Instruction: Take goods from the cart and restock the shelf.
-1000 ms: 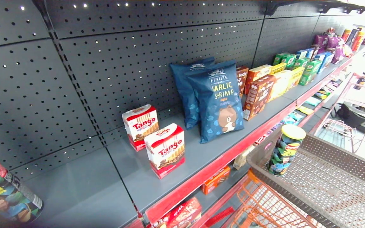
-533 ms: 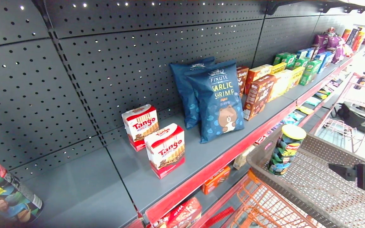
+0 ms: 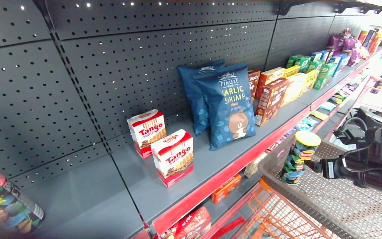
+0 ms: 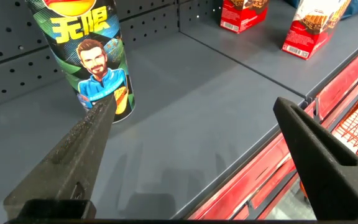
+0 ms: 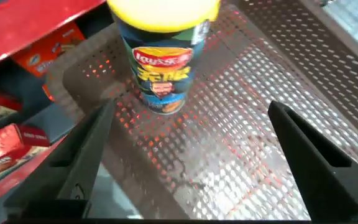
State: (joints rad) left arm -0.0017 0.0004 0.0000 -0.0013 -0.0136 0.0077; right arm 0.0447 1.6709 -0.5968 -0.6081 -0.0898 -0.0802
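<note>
My right gripper (image 5: 191, 109) hangs over the cart (image 3: 343, 205) with its jaws spread wide. It is near the yellow-lidded can (image 5: 163, 56), which stands upright by a corner of the perforated tray, apart from both fingers. My left gripper (image 4: 194, 102) is spread wide too and holds nothing, above the grey shelf (image 4: 197, 124). A second can (image 4: 92, 56) stands upright on that shelf, close to one finger. Farther along the shelf stand two wafer boxes (image 3: 172, 156) and two blue snack bags (image 3: 229, 106).
</note>
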